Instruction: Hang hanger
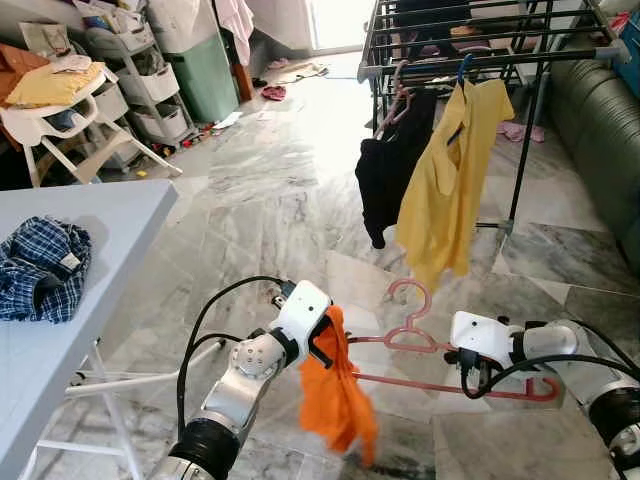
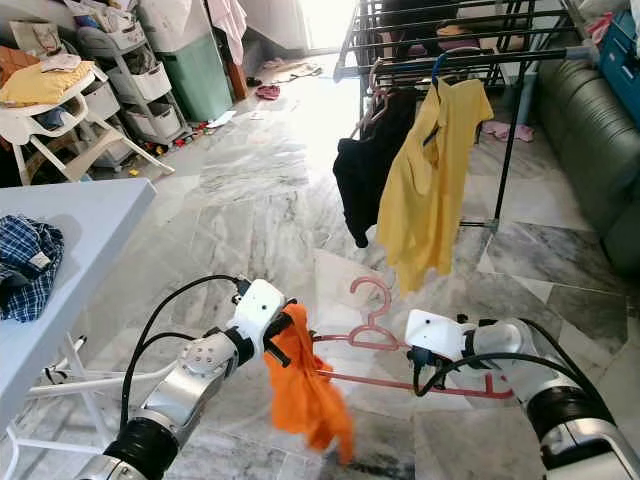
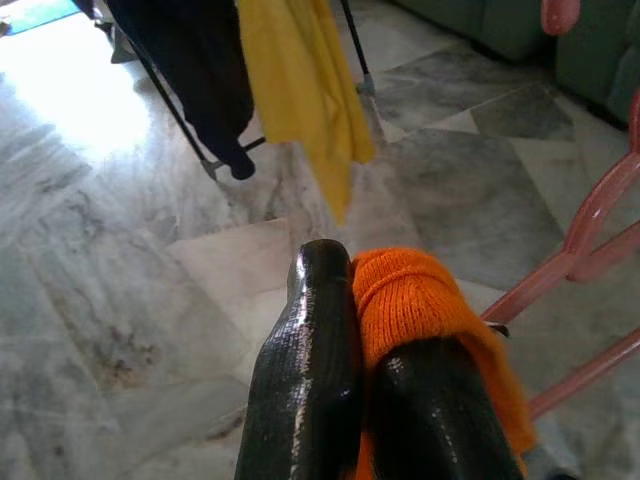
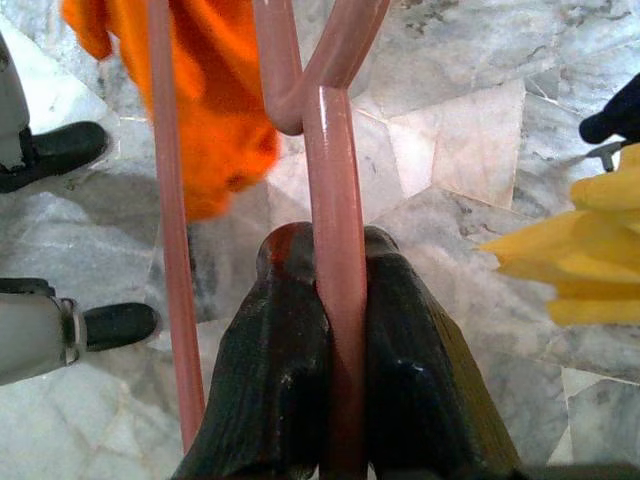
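Note:
A pink plastic hanger (image 1: 415, 335) is held low over the marble floor, hook pointing up. My right gripper (image 4: 325, 260) is shut on its upper bar, close to the neck. An orange garment (image 1: 335, 395) droops from the hanger's left end. My left gripper (image 3: 365, 320) is shut on the garment's top edge, seen also as the left gripper (image 1: 325, 335) in the head view. Ahead stands a dark drying rack (image 1: 480, 55), and from its rail hang a yellow shirt (image 1: 450, 180) on a blue hanger and a black garment (image 1: 390, 165).
A pale blue table (image 1: 90, 230) at my left carries a plaid cloth (image 1: 40, 265). A dark green sofa (image 1: 605, 120) runs along the right. A white chair (image 1: 55, 100), storage shelves and a green bin (image 1: 205, 75) stand at the back left. Open floor lies between me and the rack.

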Robot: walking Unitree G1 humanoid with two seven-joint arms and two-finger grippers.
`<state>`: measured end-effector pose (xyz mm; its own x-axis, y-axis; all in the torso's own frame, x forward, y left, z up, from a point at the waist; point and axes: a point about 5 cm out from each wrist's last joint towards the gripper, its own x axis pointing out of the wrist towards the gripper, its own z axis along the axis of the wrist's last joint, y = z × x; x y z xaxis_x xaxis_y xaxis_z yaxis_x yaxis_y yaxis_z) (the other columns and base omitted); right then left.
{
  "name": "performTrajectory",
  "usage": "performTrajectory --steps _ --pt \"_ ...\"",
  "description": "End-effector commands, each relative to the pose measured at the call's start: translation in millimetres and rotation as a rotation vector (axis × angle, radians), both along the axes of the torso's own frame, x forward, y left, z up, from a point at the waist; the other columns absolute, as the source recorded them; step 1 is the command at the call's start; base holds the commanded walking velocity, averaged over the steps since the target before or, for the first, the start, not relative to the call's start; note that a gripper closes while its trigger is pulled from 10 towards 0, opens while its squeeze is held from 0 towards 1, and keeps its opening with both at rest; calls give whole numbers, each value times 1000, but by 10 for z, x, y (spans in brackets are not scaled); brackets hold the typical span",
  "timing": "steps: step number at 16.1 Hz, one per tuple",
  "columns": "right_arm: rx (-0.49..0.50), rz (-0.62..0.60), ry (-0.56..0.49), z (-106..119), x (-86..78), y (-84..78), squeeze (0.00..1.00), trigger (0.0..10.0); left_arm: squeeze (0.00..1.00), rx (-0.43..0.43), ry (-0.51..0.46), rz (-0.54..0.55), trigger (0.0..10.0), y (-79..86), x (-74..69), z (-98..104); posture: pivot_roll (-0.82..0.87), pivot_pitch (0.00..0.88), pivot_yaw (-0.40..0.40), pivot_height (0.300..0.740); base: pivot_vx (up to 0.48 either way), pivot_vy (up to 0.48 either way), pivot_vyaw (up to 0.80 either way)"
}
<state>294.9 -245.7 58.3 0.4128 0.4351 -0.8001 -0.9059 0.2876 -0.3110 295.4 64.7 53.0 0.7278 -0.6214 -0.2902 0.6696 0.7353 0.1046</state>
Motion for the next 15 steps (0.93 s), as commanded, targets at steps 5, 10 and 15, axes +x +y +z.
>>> performTrajectory --steps 5,10,15 --pt "38 25 -29 68 -7 40 0 10000 0 -37 -55 -47 10000 -13 75 164 -95 0 177 740 0 0 0" --pt "38 25 -29 68 -7 40 0 10000 0 -37 -55 -47 10000 -13 75 164 -95 0 177 740 0 0 0" --pt "38 25 -29 68 -7 40 0 10000 0 -37 -55 -47 10000 -13 75 164 -95 0 177 740 0 0 0"
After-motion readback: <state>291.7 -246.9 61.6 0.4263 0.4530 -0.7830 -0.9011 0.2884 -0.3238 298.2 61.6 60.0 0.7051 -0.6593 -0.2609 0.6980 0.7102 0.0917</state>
